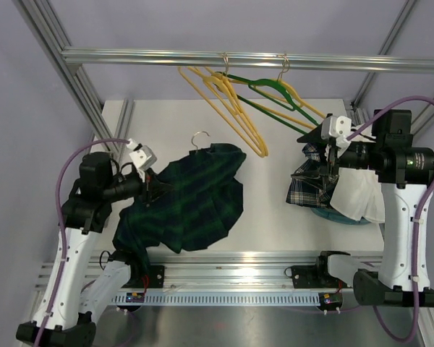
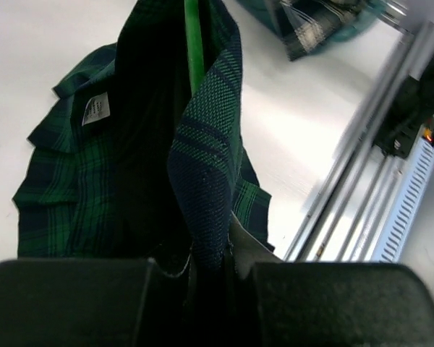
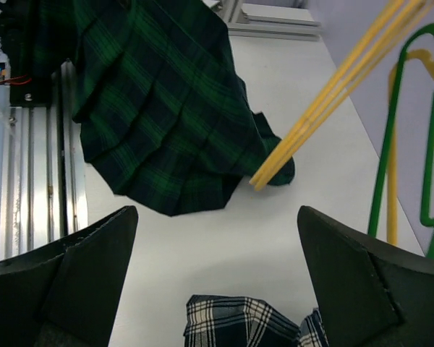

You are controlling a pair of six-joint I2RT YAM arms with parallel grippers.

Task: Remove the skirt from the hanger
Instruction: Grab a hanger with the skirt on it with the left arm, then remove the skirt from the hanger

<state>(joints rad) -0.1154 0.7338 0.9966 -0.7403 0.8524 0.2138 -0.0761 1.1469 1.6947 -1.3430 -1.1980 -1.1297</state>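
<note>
Left gripper [image 1: 150, 189]: clamping a fold of the skirt's waistband between nearly closed fingers; in the left wrist view, cloth pinched right at the fingertips, running up and away from them.
Skirt [image 1: 192, 199]: lying spread on the table [image 1: 275, 224], extending ahead of and to the right of the left gripper, one corner drooping over the near table edge below it.
Skirt's hanger: green rod [image 2: 194, 43] showing inside the waistband just beyond the left fingers; metal hook [image 1: 197, 137] protruding from the far edge of the skirt, ahead of the left gripper.
Step in hand: judging from the pinch on the waistband, peeling the cloth off the hanger; hanger not yet free.
Spare hangers [image 1: 235, 101]: yellow and green, hanging from the top rail [image 1: 202, 58], above and ahead of the right gripper, well apart from the left one.
Right gripper [image 1: 327, 148]: standing fully open, gripping nothing, hovering over the pile of checked cloth [image 1: 311, 184] directly beneath it.
Next move, requirement: holding the hanger steady, probably at the hook or rod, with the open right gripper while drawing the waistband away with the left; avoiding the yellow hanger tips [image 3: 264, 181] lying between the right gripper and the skirt.
</note>
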